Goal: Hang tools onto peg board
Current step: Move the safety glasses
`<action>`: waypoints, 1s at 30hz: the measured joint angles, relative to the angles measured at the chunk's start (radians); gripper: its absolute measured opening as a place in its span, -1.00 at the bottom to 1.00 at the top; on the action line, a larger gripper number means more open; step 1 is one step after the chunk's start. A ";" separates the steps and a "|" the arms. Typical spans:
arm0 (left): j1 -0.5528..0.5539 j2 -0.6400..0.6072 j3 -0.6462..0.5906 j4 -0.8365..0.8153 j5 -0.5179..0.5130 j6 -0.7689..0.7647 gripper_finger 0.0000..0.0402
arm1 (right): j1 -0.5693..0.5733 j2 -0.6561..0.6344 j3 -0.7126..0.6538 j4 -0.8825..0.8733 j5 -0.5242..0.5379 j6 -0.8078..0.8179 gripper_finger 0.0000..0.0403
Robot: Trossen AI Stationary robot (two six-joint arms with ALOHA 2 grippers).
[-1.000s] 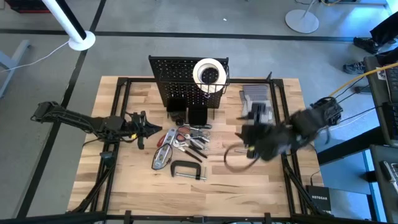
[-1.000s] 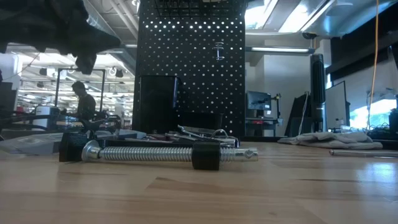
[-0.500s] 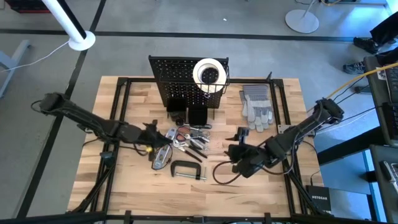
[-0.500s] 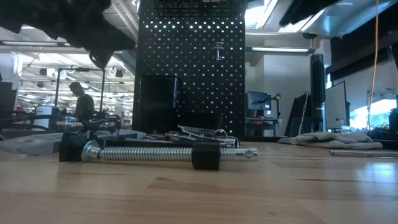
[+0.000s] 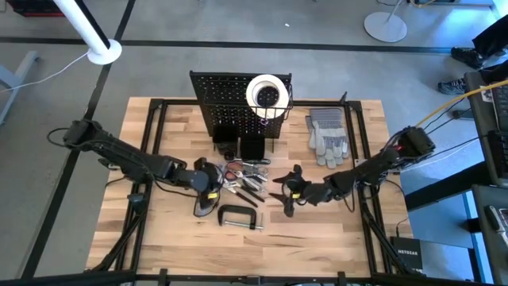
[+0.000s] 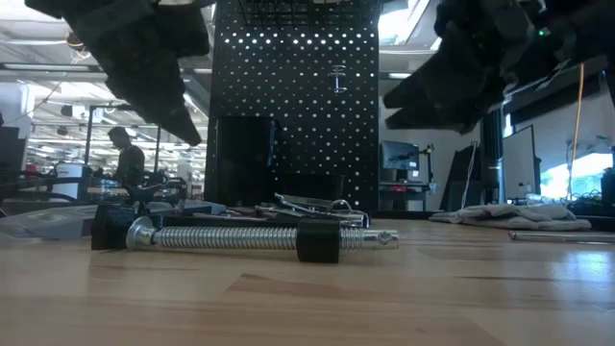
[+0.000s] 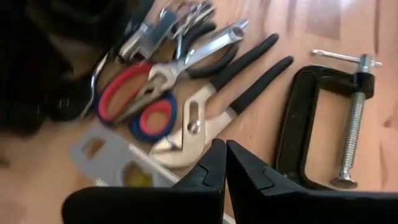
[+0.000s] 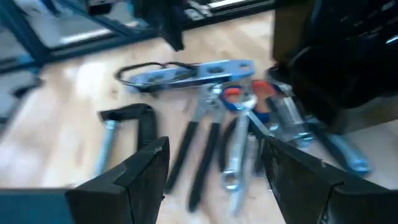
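The tools lie in a heap (image 5: 242, 176) on the wooden table in front of the upright black peg board (image 5: 238, 99). In it are red-and-blue-handled scissors (image 7: 134, 93), black-handled pliers (image 7: 239, 78) and a silver metal tool (image 8: 186, 71). A black C-clamp (image 5: 238, 217) lies flat nearer the front edge. A white tape roll (image 5: 267, 93) sits in the board's wire basket. My left gripper (image 7: 225, 158) is shut and hovers above the heap's left side. My right gripper (image 8: 214, 180) is open and hangs above the table just right of the heap, pointing at it.
Grey work gloves (image 5: 327, 135) lie at the back right of the table. Two small black bins (image 5: 238, 143) stand at the board's foot. Black frame rails (image 5: 151, 143) run along both sides of the table. Bare wood shows along the front edge (image 5: 317, 238).
My left gripper has moved toward the table's right, over the heap of tools, and tipped downward, staying shut. My right gripper has dropped a long way toward the table and swung left toward the heap, rolling as it came, and stays open. The tools have not moved.
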 joint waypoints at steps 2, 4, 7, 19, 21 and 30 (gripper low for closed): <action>-0.001 0.001 0.001 -0.007 0.018 -0.072 -0.99 | -0.014 0.018 -0.005 0.025 -0.050 0.006 0.25; -0.004 0.001 -0.003 -0.009 0.012 -0.099 -0.99 | -0.025 0.039 -0.005 0.032 -0.063 -0.013 0.25; 0.009 0.001 -0.003 -0.010 0.007 -0.098 -0.98 | -0.027 0.069 -0.005 0.027 -0.064 -0.034 0.25; 0.105 0.006 -0.004 -0.191 0.069 -0.265 -0.29 | -0.024 0.111 -0.005 0.009 -0.065 -0.064 0.25; 0.108 0.017 -0.004 -0.220 0.077 -0.295 -0.20 | -0.024 0.111 -0.005 0.009 -0.065 -0.064 0.25; 0.087 0.077 -0.005 -0.239 0.125 -0.219 -0.17 | -0.024 0.111 -0.004 0.007 -0.061 -0.064 0.25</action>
